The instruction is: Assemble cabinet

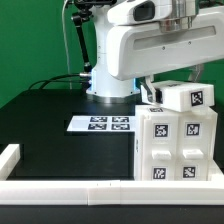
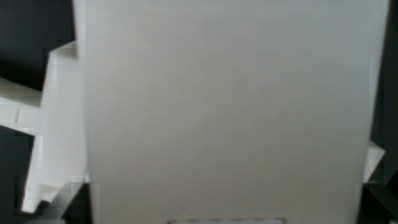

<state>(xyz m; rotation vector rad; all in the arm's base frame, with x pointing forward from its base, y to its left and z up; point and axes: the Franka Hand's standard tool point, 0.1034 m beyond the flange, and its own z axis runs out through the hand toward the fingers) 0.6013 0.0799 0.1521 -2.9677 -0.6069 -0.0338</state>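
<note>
The cabinet is a white box-shaped shell with black-and-white tags, standing at the exterior view's right, close to the front rail. A white tagged block is held tilted at its top edge. My gripper hangs from the big white arm just above the cabinet's top, its fingers mostly hidden by the arm and the block. In the wrist view a flat white face of the block fills nearly the whole picture and no fingers show. The jaws are closed on the block.
The marker board lies flat on the black table, at the exterior view's left of the cabinet. A low white border rail runs along the front and left edges. The arm's base stands behind, with cables at the back left.
</note>
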